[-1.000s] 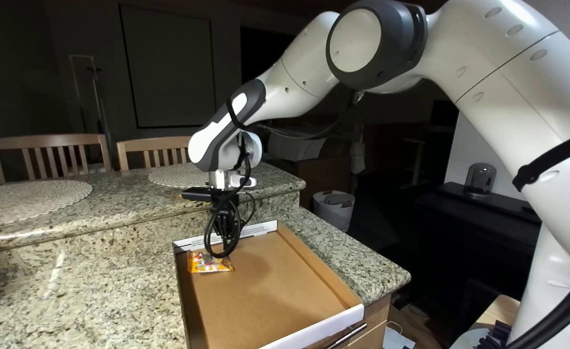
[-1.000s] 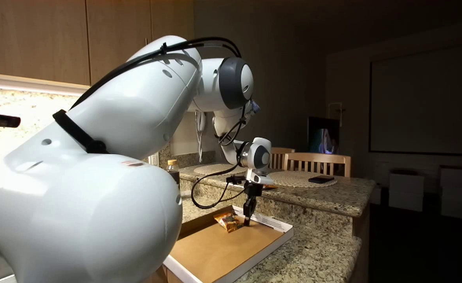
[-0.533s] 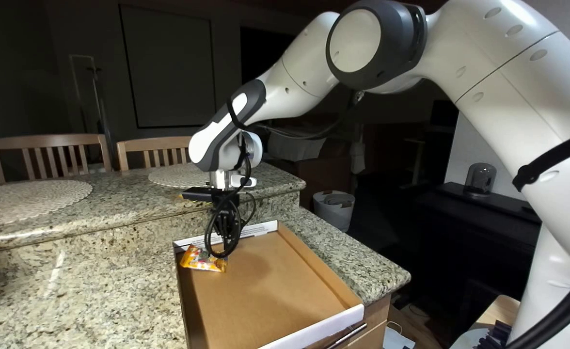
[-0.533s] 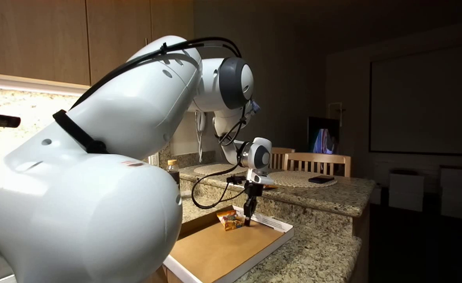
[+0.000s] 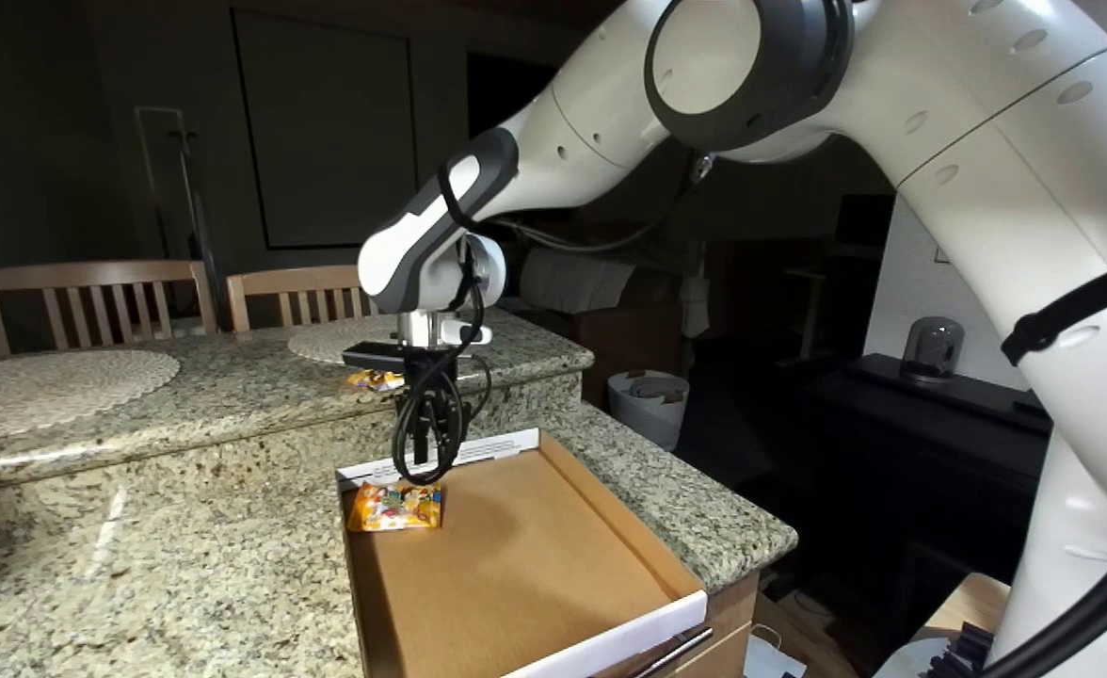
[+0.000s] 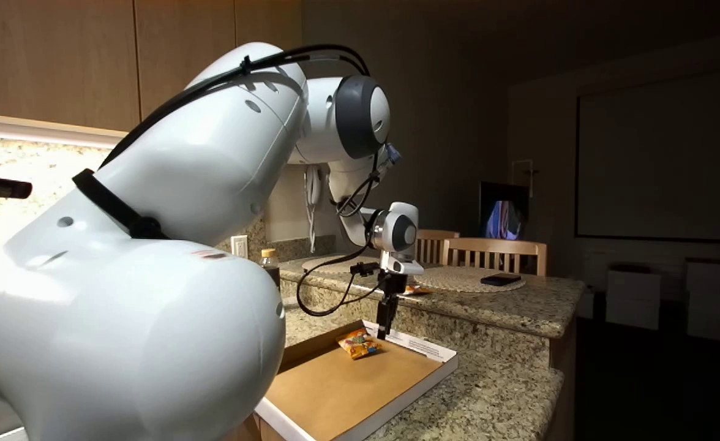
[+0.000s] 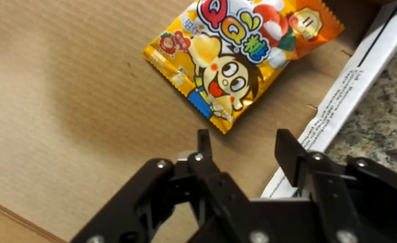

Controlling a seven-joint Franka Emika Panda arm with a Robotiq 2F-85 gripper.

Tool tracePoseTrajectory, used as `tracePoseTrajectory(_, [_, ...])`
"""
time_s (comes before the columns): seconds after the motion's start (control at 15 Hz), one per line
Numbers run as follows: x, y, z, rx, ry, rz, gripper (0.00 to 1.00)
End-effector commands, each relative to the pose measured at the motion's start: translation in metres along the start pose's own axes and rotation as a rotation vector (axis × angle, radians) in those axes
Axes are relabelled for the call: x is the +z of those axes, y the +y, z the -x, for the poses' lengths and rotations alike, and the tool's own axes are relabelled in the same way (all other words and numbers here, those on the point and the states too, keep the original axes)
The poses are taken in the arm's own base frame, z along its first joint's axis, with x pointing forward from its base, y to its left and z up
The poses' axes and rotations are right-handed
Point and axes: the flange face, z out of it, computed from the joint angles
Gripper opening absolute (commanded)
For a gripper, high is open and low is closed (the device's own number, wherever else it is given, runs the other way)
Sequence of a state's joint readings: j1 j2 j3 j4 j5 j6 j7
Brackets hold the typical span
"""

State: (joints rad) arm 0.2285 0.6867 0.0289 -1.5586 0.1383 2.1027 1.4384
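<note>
The gripper [image 7: 242, 148] stands above the cardboard tray [image 5: 535, 565], its jaws parted and nothing between them. The candy packet [image 7: 232, 60] lies face up near a corner of the tray, supported by the cardboard rather than held; the low walls [image 5: 619, 637] presumably serve to keep it from sliding onto the granite worktop [image 5: 186, 565].
</note>
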Motion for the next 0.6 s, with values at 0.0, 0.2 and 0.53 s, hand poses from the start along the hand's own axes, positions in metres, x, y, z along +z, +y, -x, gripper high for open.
tracePoseTrajectory(0.0, [-0.015, 0.015, 0.014, -0.088, 0.015, -0.013, 0.84])
tracePoseTrajectory(0.2, [-0.015, 0.020, 0.035, -0.202, 0.036, 0.014, 0.99])
tracePoseTrajectory(0.53, [0.004, 0.026, 0.060, -0.321, 0.084, 0.078, 1.00])
